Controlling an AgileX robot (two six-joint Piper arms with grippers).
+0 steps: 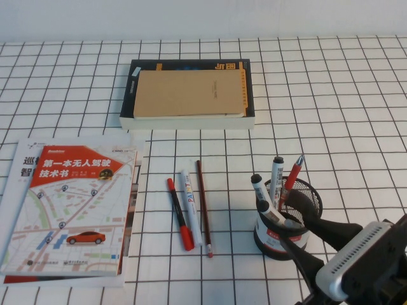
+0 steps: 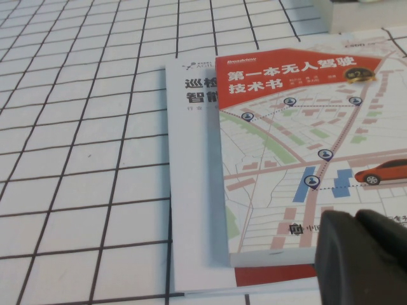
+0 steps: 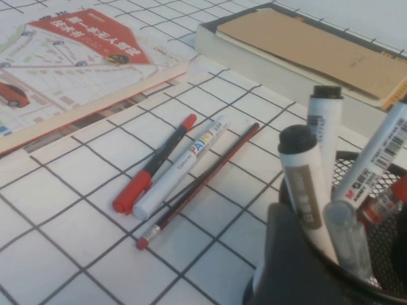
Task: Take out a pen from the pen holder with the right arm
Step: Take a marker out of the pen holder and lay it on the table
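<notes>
From where I stand this looks like an office or study desk, laid with a white cloth (image 1: 343, 95) ruled in black squares. A brown notebook (image 1: 189, 93) lies on a thick dark book (image 1: 165, 64) at the far side, and a paperback (image 1: 70, 210) with a street map and a red car on its cover lies on another book (image 1: 19, 166) near the front. A black mesh pen pot (image 1: 313, 192) holds markers (image 1: 277, 171), with a red pen (image 1: 180, 214), a white marker (image 1: 191, 206) and a pencil (image 1: 203, 210) lying loose beside it
</notes>
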